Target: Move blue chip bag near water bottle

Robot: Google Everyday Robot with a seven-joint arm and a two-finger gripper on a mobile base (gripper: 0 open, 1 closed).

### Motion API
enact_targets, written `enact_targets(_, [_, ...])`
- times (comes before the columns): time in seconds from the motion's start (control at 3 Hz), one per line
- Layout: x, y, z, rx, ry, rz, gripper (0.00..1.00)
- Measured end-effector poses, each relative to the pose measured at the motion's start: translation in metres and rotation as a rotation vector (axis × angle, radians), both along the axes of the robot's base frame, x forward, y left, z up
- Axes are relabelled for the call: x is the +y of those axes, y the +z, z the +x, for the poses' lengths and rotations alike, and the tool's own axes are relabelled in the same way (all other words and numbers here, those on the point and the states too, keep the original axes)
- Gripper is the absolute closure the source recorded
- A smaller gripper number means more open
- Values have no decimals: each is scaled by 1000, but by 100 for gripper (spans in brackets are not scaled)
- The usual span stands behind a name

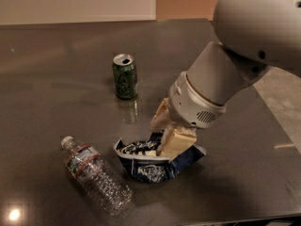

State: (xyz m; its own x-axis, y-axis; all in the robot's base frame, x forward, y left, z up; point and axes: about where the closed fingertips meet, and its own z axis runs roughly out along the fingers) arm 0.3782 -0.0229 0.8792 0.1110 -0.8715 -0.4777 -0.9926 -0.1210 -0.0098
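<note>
The blue chip bag (153,167) is a crumpled dark-blue foil bag with white lettering, lying on the dark table (56,79) at front centre. My gripper (163,147) comes down from the upper right and is open at the bag's top edge, its cream fingers (176,142) pressed into the foil. The water bottle (96,175), clear and ribbed with a white cap and a red-striped label, lies on its side just left of the bag. A narrow gap separates them.
A green soda can (125,76) stands upright behind the bag, at the centre of the table. The table's right edge (275,112) runs diagonally, with lighter floor beyond it. The front edge is close below the bottle and bag.
</note>
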Motion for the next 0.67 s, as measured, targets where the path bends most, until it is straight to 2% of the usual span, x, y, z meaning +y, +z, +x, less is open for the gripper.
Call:
enact_targets(0.33, [1,2,-1,-4,3,-1,0])
enact_targets(0.67, [1,2,-1,-4,3,-1,0])
